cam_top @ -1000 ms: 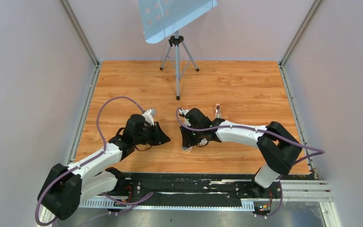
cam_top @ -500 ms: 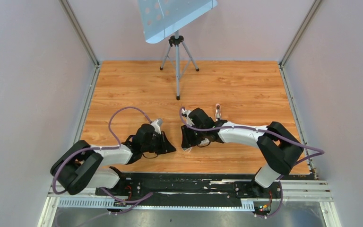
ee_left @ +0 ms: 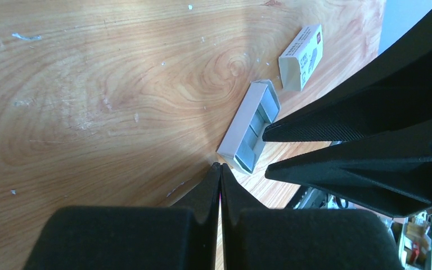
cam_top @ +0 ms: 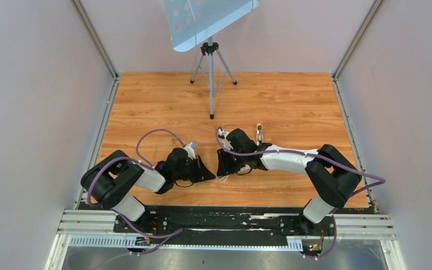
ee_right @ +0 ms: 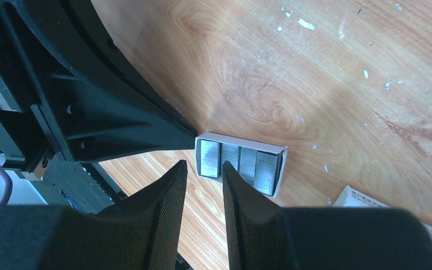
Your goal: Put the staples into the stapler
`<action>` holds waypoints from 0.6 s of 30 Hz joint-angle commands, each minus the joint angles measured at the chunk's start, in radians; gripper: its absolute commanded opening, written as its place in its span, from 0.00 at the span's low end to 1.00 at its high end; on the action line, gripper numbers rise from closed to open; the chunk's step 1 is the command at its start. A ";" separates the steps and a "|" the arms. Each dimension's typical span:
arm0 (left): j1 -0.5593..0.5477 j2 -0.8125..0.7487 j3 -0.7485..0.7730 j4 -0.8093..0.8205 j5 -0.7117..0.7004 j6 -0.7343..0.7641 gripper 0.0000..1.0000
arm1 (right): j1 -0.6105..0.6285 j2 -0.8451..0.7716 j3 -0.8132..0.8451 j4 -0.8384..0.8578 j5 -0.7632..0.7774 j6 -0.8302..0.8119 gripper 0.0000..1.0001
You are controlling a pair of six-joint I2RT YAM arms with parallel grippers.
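The staple tray (ee_right: 239,162) is flanked closely by the left gripper (ee_left: 219,171), closed tight at one end, and by the right gripper (ee_right: 203,169), slightly parted at its long side; the white box (ee_left: 301,49) lies near beyond it, and bare table (cam_top: 292,95) is left towards the tripod (cam_top: 211,84)
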 commanded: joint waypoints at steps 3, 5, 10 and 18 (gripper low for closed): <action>-0.012 0.001 0.011 -0.013 -0.026 0.025 0.00 | -0.018 0.018 -0.015 0.009 -0.020 0.002 0.34; -0.012 -0.001 0.015 -0.021 -0.031 0.028 0.00 | -0.020 0.029 -0.014 0.009 -0.031 0.004 0.34; -0.012 0.008 0.020 -0.019 -0.035 0.026 0.00 | -0.026 0.043 -0.007 0.047 -0.049 0.005 0.35; -0.012 0.013 0.028 -0.018 -0.035 0.028 0.00 | -0.028 0.072 -0.005 0.073 -0.090 0.019 0.36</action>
